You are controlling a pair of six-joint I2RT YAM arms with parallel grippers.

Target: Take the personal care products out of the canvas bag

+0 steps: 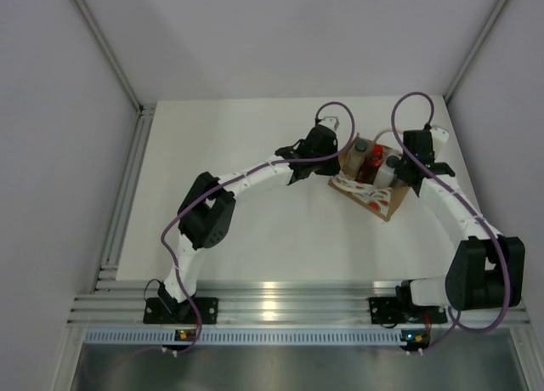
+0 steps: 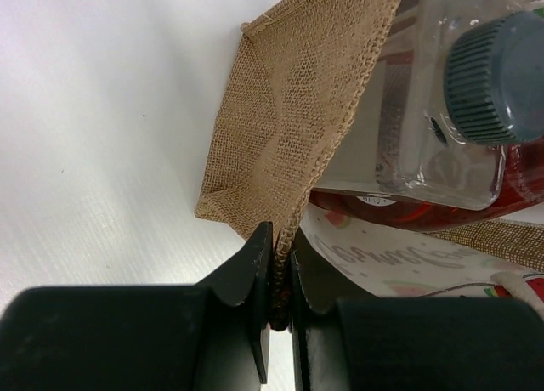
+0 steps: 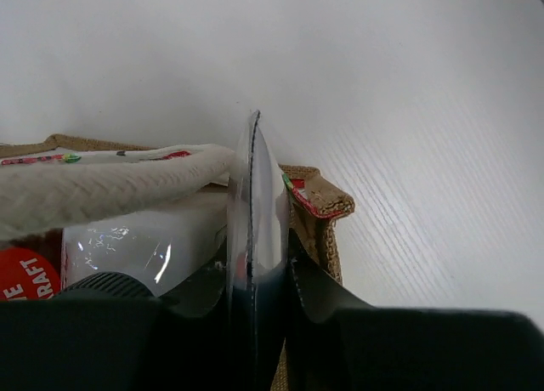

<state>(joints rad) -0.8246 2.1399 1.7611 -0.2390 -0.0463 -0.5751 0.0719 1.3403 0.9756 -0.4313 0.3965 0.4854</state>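
Top external view: I have the canvas bag (image 1: pixel 365 191) standing toward the far right corner of the table (image 1: pixel 255 238), products inside, 1 arm at each end of it.
Risk 1: the pouch (image 3: pixel 253 195) offers only a thin, slick edge. A quick lift could let it slide out of my right gripper (image 3: pixel 259 268).
Risk 2: the white handle (image 3: pixel 102 187) lies right against the pouch and could snag and drag along.
Risk 3: my left gripper (image 2: pixel 279 246) pins only the burlap rim. If that slips, I expect the bag to ride up or tip, spilling the clear bottle (image 2: pixel 416 93) and red bottle (image 2: pixel 518 183).
Left arm: reaches across from the left, wrist low, jaws pinched together on the bag's left rim.
Right arm: arches in along the table's right edge, jaws pressed against both faces of the pouch.
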